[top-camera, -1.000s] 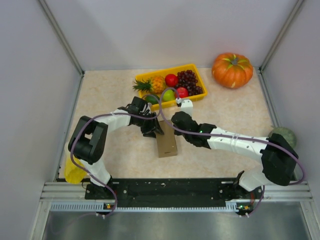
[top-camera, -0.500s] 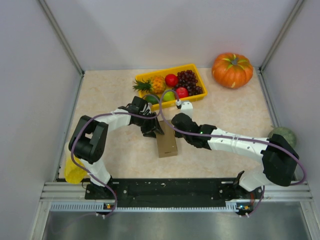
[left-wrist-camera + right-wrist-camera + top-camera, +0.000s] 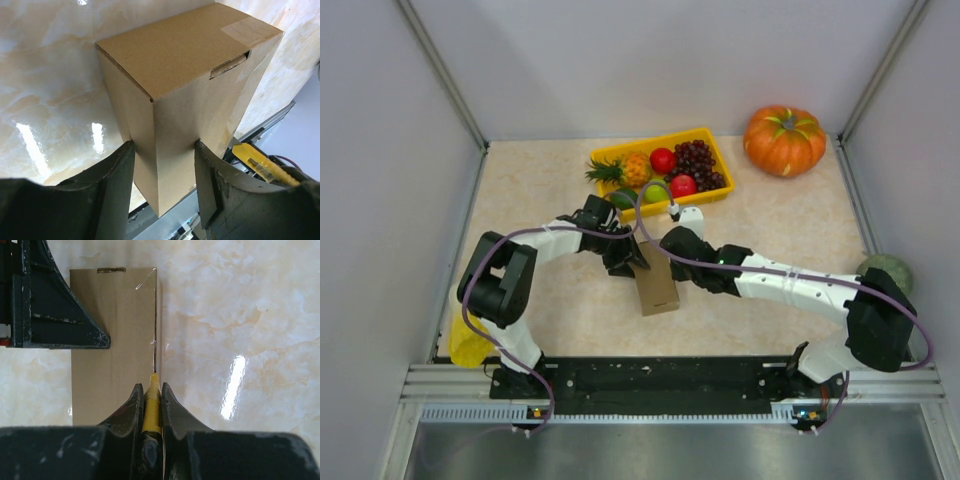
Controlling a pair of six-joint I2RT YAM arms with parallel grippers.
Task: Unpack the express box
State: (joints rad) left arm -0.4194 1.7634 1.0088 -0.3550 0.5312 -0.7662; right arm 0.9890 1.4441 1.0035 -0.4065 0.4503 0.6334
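The express box (image 3: pixel 657 287) is a plain brown cardboard box lying on the marble table between the two arms. My left gripper (image 3: pixel 634 257) is shut on its far end; in the left wrist view its fingers (image 3: pixel 120 165) clamp both sides of the box (image 3: pixel 190 65). My right gripper (image 3: pixel 669 264) is shut on a yellow utility knife (image 3: pixel 151 405). The knife's thin blade (image 3: pixel 154 352) lies along the right top edge of the box (image 3: pixel 112 365). The knife also shows in the left wrist view (image 3: pixel 260 162).
A yellow tray (image 3: pixel 718 150) with pineapple, apples and grapes stands behind the box. An orange pumpkin (image 3: pixel 784 140) is at the back right. A green melon (image 3: pixel 887 270) sits at the right wall. A yellow object (image 3: pixel 466 345) lies by the left arm's base.
The box's near end has swung slightly to the right. My right gripper with the knife has edged a little nearer along the box's edge. The left gripper keeps its hold.
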